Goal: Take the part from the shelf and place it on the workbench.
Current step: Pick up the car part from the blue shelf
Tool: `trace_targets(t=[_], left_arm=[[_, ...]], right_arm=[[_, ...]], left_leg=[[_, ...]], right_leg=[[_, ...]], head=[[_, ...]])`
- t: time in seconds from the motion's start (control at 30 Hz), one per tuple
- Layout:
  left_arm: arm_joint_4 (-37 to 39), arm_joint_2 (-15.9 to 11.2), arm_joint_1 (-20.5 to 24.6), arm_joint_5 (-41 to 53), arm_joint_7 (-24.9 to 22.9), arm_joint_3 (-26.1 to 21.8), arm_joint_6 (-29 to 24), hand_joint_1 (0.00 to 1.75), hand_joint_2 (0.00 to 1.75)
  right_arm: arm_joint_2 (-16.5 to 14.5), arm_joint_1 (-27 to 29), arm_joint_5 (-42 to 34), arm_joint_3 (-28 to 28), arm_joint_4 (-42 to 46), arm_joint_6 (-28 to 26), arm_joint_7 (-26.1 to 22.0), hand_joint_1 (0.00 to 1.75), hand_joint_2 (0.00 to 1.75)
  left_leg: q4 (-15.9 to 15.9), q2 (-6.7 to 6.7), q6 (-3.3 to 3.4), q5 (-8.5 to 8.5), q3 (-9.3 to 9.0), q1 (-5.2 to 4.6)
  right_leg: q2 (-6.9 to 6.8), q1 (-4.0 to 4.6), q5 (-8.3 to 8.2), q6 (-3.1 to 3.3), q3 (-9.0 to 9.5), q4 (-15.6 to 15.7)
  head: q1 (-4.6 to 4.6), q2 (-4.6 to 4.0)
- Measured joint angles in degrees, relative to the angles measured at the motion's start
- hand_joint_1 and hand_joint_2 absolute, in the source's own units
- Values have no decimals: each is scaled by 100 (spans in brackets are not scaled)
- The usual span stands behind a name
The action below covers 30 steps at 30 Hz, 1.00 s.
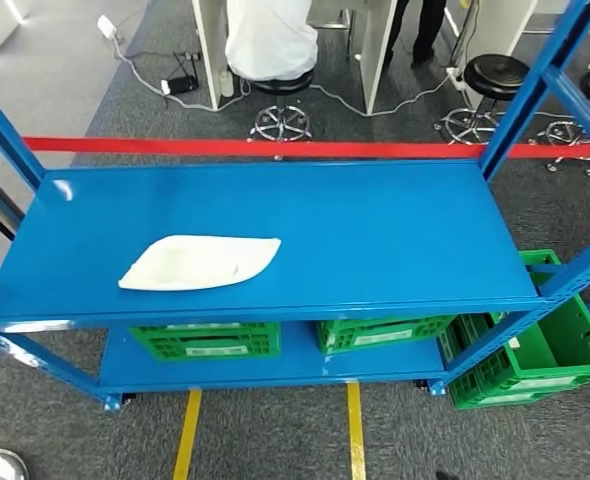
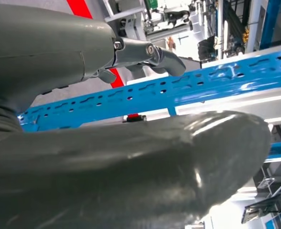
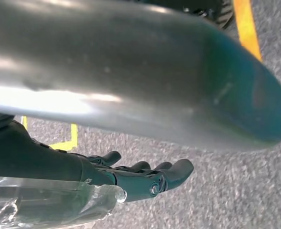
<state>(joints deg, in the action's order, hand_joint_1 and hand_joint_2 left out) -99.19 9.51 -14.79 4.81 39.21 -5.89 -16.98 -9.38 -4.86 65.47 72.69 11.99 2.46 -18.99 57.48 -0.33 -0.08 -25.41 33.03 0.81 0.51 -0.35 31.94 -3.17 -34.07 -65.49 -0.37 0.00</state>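
The white part [image 1: 201,263] lies flat on the top board of the blue shelf [image 1: 398,240], toward that board's left end and near its front edge, untouched. It is a long, shallow, leaf-shaped piece; its underside and any finer detail cannot be made out. Under the same board, the two green crates [image 1: 205,341] on the lower level are mostly hidden, with just their front walls showing. A third green crate [image 1: 556,345] stands on the floor just beside the shelf's right post. Behind the shelf runs a red tape line [image 1: 277,148], and beyond it a seated person [image 1: 269,40] is cut off by the frame.

The left hand [image 2: 146,52] is near a perforated blue shelf rail [image 2: 204,83], fingers extended and apart, holding nothing. The thumb blocks much of that picture.

The right hand [image 3: 146,174] hangs over grey carpet [image 3: 221,191], well apart from the shelf, fingers stretched out and empty.
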Motion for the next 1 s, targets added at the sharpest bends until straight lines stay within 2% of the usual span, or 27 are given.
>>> trace_targets(t=[0.07, 0.1, 0.13, 0.17, 0.23, 0.27, 0.3, 0.37, 0.43, 0.5, 0.57, 0.6, 0.63, 0.67, 0.73, 0.77, 0.8, 0.83, 0.93, 1.0], left_arm=[[0, 0, -3, 0, 0, 1, 1, 0, 0], [0, 0, -6, -1, 0, 1, 1, 0, 0], [0, 0, -10, -1, 0, 0, 2, 0, 0], [0, 0, -14, -1, 0, 0, 2, 0, 0], [0, 1, -18, -1, 0, 0, 2, 0, 0], [0, 1, -17, -1, 0, 1, 2, 0, 0], [0, 1, -16, -1, 0, 1, 2, 0, 0], [0, 2, -14, -1, 0, 1, 2, 0, 0], [-1, 2, -12, 0, 0, 1, 2, 0, 0], [-2, -3, -10, 1, 0, 1, 2, 0, 0], [-1, -9, -15, 1, 0, 1, 1, 0, 0], [-1, -10, -18, 0, 0, 1, 0, 0, 0], [0, -10, -21, 0, 0, 1, -1, 0, 0], [0, -11, -21, 0, 0, 1, -1, 0, 0], [1, -12, -21, 0, 0, 1, -1, 0, 0], [1, -12, -19, 0, 0, 1, -1, 0, 0], [2, -12, -19, -1, -1, 1, -1, 0, 0], [3, -11, -20, -1, -1, 1, -1, 0, 0], [4, -8, -25, 2, 2, -1, -3, 0, 0], [4, -7, -23, 2, 2, 1, -3, 0, 0]], right_arm=[[-2, 8, 1, -1, -1, 1, 1, 0, 0], [-2, 14, 1, -1, -1, 1, 2, 0, 0], [-2, 20, 1, -1, 0, 0, 2, 0, 0], [-2, 24, 1, -1, 1, -1, 2, 0, 0], [-2, 23, 1, -1, -1, -1, 2, 0, 0], [-2, 20, 1, -1, -1, -1, 3, 0, 0], [-2, 15, 1, -1, -2, -1, 4, 0, 0], [-2, 9, 1, -1, -2, -1, 5, 0, 0], [-5, 12, 1, -1, -2, -1, 6, 0, 0], [-6, 7, 1, -1, -2, -3, 5, 0, 0], [-4, 1, 1, -1, -2, -5, 4, 0, 0], [-4, 3, 1, -1, -2, -5, 4, 0, 0], [-4, 8, 1, -1, -2, -3, 5, 0, 0], [-6, 14, 1, -1, -2, -2, 5, 0, 0], [-8, 19, 1, -1, -3, -1, 6, 0, 0], [-7, 14, 1, -1, -3, -2, 6, 0, 0], [-4, 7, 1, -1, -2, -3, 7, 0, 0], [-1, 4, 2, -1, -2, -4, 9, 0, 0], [1, 6, 7, -2, -4, -4, 16, 0, 0], [-1, 2, 13, -4, -4, -5, 15, 0, 0]], left_leg=[[0, 1, 39, -46, -43, -17], [1, -3, 47, -73, -72, -26], [1, -11, 47, -104, -113, -34], [1, -19, 41, -140, -166, -39], [1, -28, 11, -227, -286, -49], [6, -31, -13, -267, -327, -58], [5, -34, -38, -296, -353, -66], [-24, -38, -95, -317, -374, -71], [-14, -32, -158, -366, -381, -66], [362, -23, -217, -577, -197, -64], [1114, -18, -260, -868, 245, -53], [1411, -18, -275, -920, 451, -46], [1533, -17, -285, -855, 576, -40], [1439, -17, -292, -671, 592, -34], [790, -6, -302, -146, 374, -15], [431, -3, -301, 20, 235, -7], [185, -2, -279, 102, 142, 0], [52, -4, -246, 104, 95, 2], [11, -17, -110, 39, 61, 6], [-1, -9, -35, 16, 8, 20]], right_leg=[[-3, -1, 262, -11, -464, -775], [-3, 0, 266, -8, -629, -990], [-2, 4, 153, 4, -696, -998], [-2, 9, -61, 25, -649, -785], [-3, 26, -545, 80, -348, -17], [-1, 34, -683, 105, -210, 293], [1, 43, -741, 126, -124, 479], [6, 56, -714, 172, -93, 549], [6, 33, -709, 234, -54, 605], [3, -3, -703, 284, 5, 663], [2, -9, -672, 311, 37, 673], [3, -11, -653, 316, 54, 672], [4, -15, -630, 313, 80, 672], [7, -21, -604, 304, 117, 672], [17, -33, -544, 264, 195, 672], [26, -23, -505, 232, 220, 657], [32, -9, -476, 199, 223, 650], [36, 8, -454, 165, 217, 651], [25, 16, -401, 72, 241, 655], [5, 10, -199, 22, 104, 291]], head=[[18, 0], [21, 0], [23, -1], [23, -1], [25, -1], [22, -1], [20, -1], [14, -1], [5, -1], [-20, -1], [-36, -1], [-35, -1], [-36, -1], [-37, -1], [-40, -1], [-51, -2], [-54, -1], [-56, -1], [-33, -1], [6, -1]])
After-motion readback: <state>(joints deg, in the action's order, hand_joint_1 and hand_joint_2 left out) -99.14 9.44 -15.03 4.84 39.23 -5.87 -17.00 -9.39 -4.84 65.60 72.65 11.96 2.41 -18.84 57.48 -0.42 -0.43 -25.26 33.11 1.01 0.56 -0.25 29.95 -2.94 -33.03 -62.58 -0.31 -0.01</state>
